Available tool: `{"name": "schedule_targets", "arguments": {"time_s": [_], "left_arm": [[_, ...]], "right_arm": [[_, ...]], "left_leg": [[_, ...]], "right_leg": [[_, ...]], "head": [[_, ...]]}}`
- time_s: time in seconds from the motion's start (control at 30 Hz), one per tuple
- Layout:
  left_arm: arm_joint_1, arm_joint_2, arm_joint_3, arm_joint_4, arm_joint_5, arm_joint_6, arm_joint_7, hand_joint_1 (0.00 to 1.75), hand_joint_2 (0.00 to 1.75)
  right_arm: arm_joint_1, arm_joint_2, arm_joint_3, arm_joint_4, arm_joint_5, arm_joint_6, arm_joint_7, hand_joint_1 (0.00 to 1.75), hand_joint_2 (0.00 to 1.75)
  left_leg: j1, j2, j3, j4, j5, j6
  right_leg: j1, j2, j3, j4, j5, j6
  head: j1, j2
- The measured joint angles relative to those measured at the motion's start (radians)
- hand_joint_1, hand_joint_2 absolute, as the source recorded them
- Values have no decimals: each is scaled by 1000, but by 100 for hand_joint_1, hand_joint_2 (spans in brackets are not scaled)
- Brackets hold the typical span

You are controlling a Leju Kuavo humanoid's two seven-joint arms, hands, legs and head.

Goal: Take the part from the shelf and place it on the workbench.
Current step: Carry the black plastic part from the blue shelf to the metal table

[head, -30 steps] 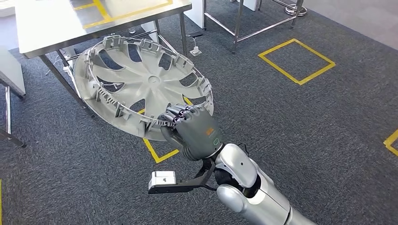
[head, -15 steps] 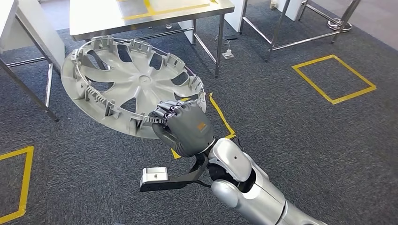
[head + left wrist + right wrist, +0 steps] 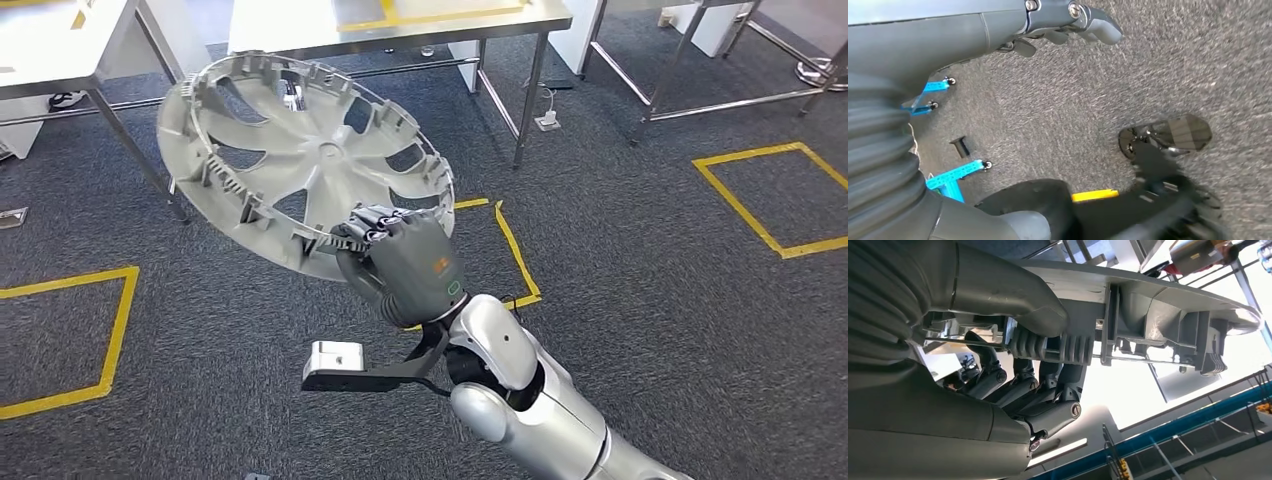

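Note:
The part is a large grey plastic wheel cover (image 3: 300, 150), held tilted above the carpet with its ribbed inner side toward me. My right hand (image 3: 405, 265) grips its near rim, fingers curled over the edge. In the right wrist view the thumb and dark fingers of the right hand (image 3: 1013, 355) clamp the wheel cover's rim (image 3: 1158, 300). A steel workbench (image 3: 480, 22) with yellow tape on its top stands behind the cover. In the left wrist view my left hand (image 3: 1063, 25) hangs over the carpet, fingers apart and holding nothing.
A second steel table (image 3: 50, 55) stands at the back left, and more table legs (image 3: 650, 90) at the back right. Yellow tape squares mark the carpet at the left (image 3: 115, 330), the right (image 3: 760, 200) and beneath the cover (image 3: 515, 255).
The whole view has swung, so the tables and floor marks slid to the right. The wheel cover stays in my right hand's grip, now a little higher in the picture.

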Motion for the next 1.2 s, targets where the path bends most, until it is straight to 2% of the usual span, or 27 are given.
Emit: {"name": "schedule_targets", "arguments": {"time_s": [0.03,0.07,0.13,0.2,0.27,0.3,0.33,0.37,0.4,0.47,0.5,0.57,0.63,0.7,0.73,0.8,0.83,0.87,0.93,0.97,1.0,1.03,1.1,1.13,1.17,1.2], "left_arm": [[-4,2,0,0,-2,-3,1,0,175],[-7,4,0,0,-3,-7,2,0,175],[-8,8,0,1,-4,-12,5,0,175],[-9,11,0,1,-4,-13,8,0,175],[-12,13,0,1,-4,-13,11,0,175],[-13,14,0,1,-4,-12,14,0,175],[-13,14,0,1,-4,-10,19,0,175],[-13,14,0,1,-4,-8,25,0,175],[-13,14,0,1,-4,-4,31,0,175],[-16,15,0,1,-8,1,45,0,175],[-18,15,0,1,-11,1,49,0,175],[-24,19,0,1,-16,1,56,0,175],[-28,24,0,1,-20,1,61,0,175],[-29,29,0,1,-21,1,63,0,175],[-29,32,0,1,-22,1,64,0,175],[-30,36,0,1,-22,1,66,0,175],[-31,38,0,1,-23,1,67,0,175],[-31,40,0,1,-23,1,67,0,175],[-31,43,0,2,-24,1,68,0,175],[-29,43,0,2,-24,1,68,0,175],[-27,42,0,2,-24,1,68,0,175],[-26,42,0,3,-24,1,68,0,175],[-25,43,0,3,-24,1,68,0,175],[-25,45,0,4,-24,1,68,0,175],[-25,48,0,3,-24,1,68,0,175],[-25,50,0,4,-24,1,69,0,175]], "right_arm": [[7,-7,-7,-4,2,-1,-6,175,175],[11,-13,-12,-6,1,-2,-14,175,175],[14,-21,-17,-7,-5,-4,-28,175,175],[15,-24,-21,-4,-16,-11,-39,175,175],[19,-28,-27,2,-35,-23,-51,175,175],[22,-30,-30,6,-45,-28,-57,175,175],[25,-32,-32,10,-54,-31,-61,175,175],[27,-32,-35,15,-61,-33,-63,175,175],[27,-32,-39,19,-67,-34,-64,175,175],[23,-33,-46,27,-77,-39,-64,175,175],[18,-33,-49,31,-82,-43,-65,175,175],[9,-33,-52,36,-87,-51,-68,175,175],[6,-33,-54,41,-93,-55,-70,175,175],[5,-33,-55,45,-100,-58,-69,175,175],[6,-33,-57,46,-102,-60,-69,175,175],[9,-34,-61,47,-105,-65,-68,175,175],[9,-34,-62,47,-106,-68,-69,175,175],[8,-36,-65,47,-106,-69,-69,175,175],[7,-41,-67,47,-107,-71,-71,175,175],[8,-43,-68,48,-108,-71,-71,175,175],[9,-44,-68,48,-109,-71,-70,175,175],[11,-46,-68,48,-111,-70,-70,175,175],[14,-49,-69,50,-114,-70,-68,175,175],[15,-50,-69,51,-115,-70,-69,175,175],[17,-51,-69,52,-116,-70,-69,175,175],[20,-52,-69,53,-116,-70,-70,175,175]], "left_leg": [[-3,9,17,-33,5,8],[-6,10,20,-42,1,18],[-6,-6,17,-43,4,34],[-2,-18,17,-46,8,47],[0,-30,17,-47,10,56],[0,-37,16,-47,10,59],[-1,-44,16,-47,10,60],[-2,-51,16,-46,10,60],[-2,-57,16,-46,10,59],[-2,-68,16,-44,11,57],[-4,-72,15,-43,11,54],[-7,-76,10,-41,11,47],[-9,-77,8,-42,11,45],[-12,-75,13,-58,13,52],[-14,-74,22,-77,14,57],[-10,-73,60,-128,26,71],[-6,-72,80,-145,31,75],[-1,-72,94,-156,36,76],[7,-71,101,-160,35,71],[14,-71,101,-158,33,63],[22,-72,100,-155,29,52],[34,-73,100,-148,23,38],[57,-78,95,-120,2,3],[65,-79,89,-100,-14,-15],[68,-80,81,-83,-28,-31],[68,-80,78,-73,-39,-44]], "right_leg": [[3,-7,0,2,-2,5],[6,-12,0,3,-3,10],[6,-18,1,3,-4,21],[1,12,-9,32,-27,33],[-2,58,-59,139,-84,40],[-2,68,-94,208,-114,41],[-2,72,-124,264,-131,41],[-1,73,-139,288,-128,40],[-1,73,-134,269,-105,37],[-1,76,-80,143,-32,27],[1,79,-51,78,-6,22],[3,82,-24,11,12,20],[2,82,-24,3,14,24],[-2,83,-19,-2,25,28],[-4,82,-16,-4,38,31],[-3,83,-13,4,55,34],[-3,84,-20,17,45,36],[-3,85,-38,49,20,39],[-11,85,-98,153,-40,49],[-18,85,-126,197,-58,57],[-27,84,-139,212,-57,68],[-38,84,-132,191,-36,82],[-60,87,-81,80,23,115],[-66,91,-64,38,24,119],[-68,93,-57,22,16,111],[-67,96,-62,31,-3,94]], "head": [[0,0],[0,0],[1,0],[4,0],[9,0],[12,0],[13,0],[13,0],[14,0],[16,0],[17,0],[16,0],[16,0],[16,0],[15,0],[15,0],[16,0],[19,0],[24,0],[25,0],[25,0],[25,0],[28,0],[34,0],[38,0],[42,0]]}}
